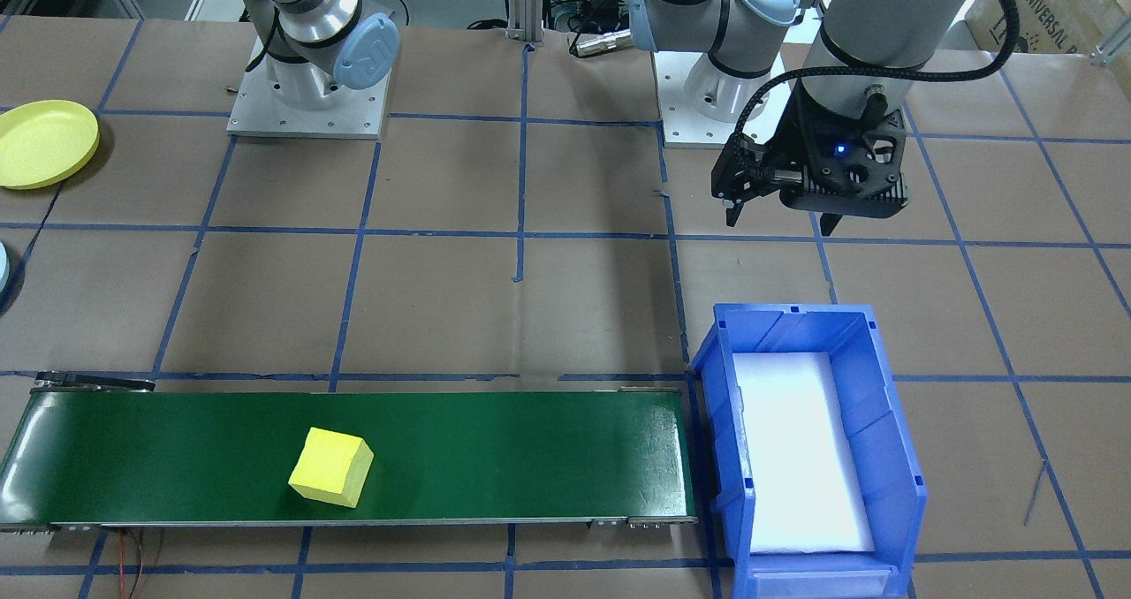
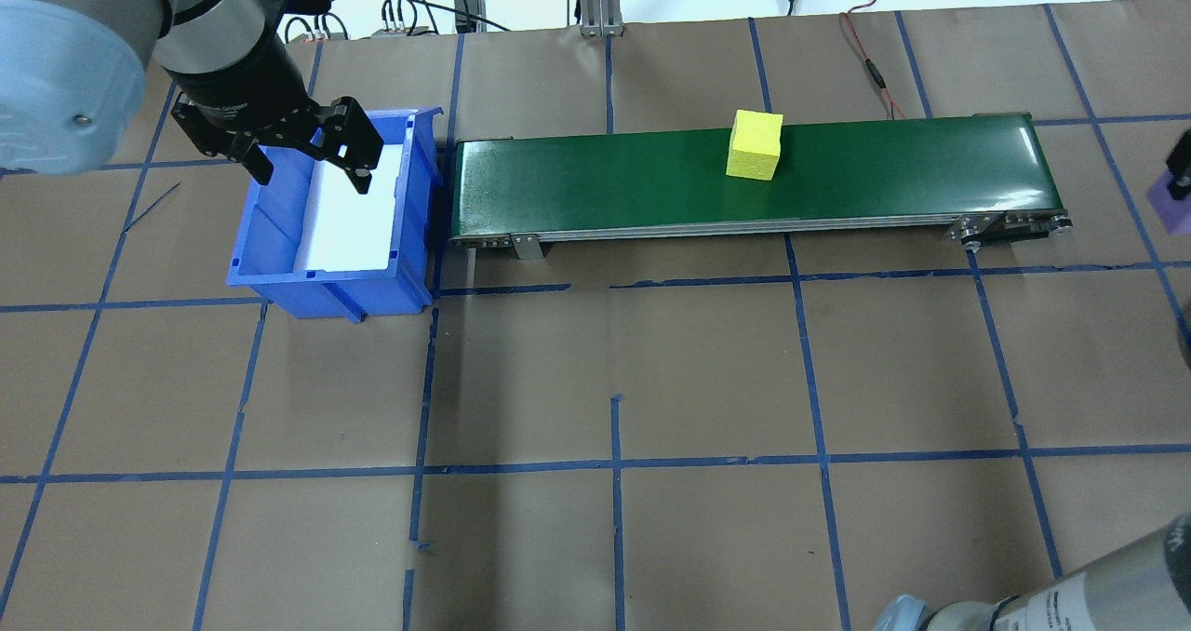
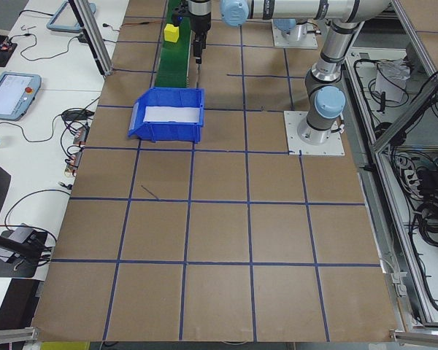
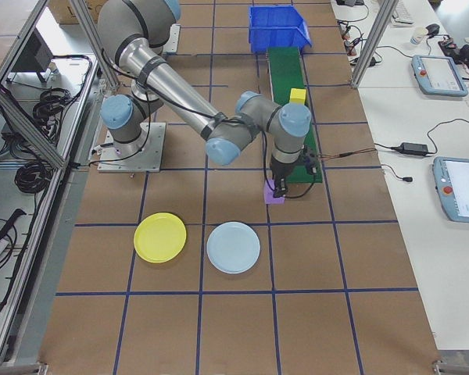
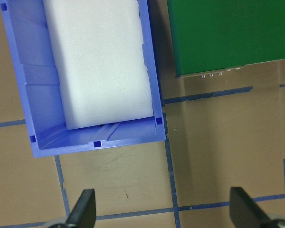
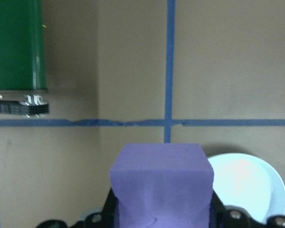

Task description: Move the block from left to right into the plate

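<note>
Off conveyor's right end, above table: purple foam block (image 6: 161, 183) clamped in right gripper (image 4: 280, 190). Round yellow plastic plate (image 4: 160, 237) on table nearby, beside pale blue plate (image 4: 234, 248). Yellow foam cube (image 2: 754, 145) rides green conveyor belt (image 2: 884, 170). Left gripper (image 2: 312, 156) spread wide, empty, over blue plastic bin (image 2: 279, 268).

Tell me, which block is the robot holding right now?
The purple block, clamped in the right gripper. The yellow block sits free on the belt.

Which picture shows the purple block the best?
The right wrist-mounted view: the purple block fills the foreground, clamped in the right gripper. The exterior right view shows it small, under the arm, near the belt's end. The overhead exterior view catches only a sliver at its right edge. The other views do not show it.
</note>
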Available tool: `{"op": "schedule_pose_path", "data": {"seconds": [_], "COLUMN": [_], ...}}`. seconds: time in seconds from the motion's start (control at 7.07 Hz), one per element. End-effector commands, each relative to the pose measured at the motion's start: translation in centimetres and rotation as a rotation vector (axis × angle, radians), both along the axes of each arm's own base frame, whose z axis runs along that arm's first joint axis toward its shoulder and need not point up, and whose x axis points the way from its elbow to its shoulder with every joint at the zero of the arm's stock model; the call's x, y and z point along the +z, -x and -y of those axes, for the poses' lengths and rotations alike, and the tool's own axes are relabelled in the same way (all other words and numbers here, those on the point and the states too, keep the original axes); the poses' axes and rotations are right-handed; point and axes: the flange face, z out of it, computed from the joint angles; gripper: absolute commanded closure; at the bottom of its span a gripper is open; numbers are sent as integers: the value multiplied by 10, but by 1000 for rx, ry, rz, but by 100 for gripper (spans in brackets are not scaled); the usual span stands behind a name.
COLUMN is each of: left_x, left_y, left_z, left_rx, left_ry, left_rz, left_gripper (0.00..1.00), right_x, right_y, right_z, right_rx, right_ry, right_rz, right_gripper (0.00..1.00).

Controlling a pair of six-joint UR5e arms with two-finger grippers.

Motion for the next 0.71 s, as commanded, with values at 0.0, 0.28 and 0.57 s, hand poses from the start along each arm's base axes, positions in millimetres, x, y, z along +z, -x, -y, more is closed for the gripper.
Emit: {"op": "schedule_pose_path", "data": {"seconds": [0.0,0.28,0.57], "left_x": [7,11,8], "left_y": [3,3,10], "left_z": [1,-2,-6], "left_rx": [-6,-7,-14], "left_ry": [14,23,14], "left_rz": [-4,-4,-7], "left_gripper": [0,0,0], "right_x": [-33,-69,-84], "right_y": [73,110,124], "right_z": [-75,-103,-112], "right_rx": [39,81,52], "right_ry": [46,76,81], "right_rz": [84,51,84], "right_gripper": [78,76,17]}}
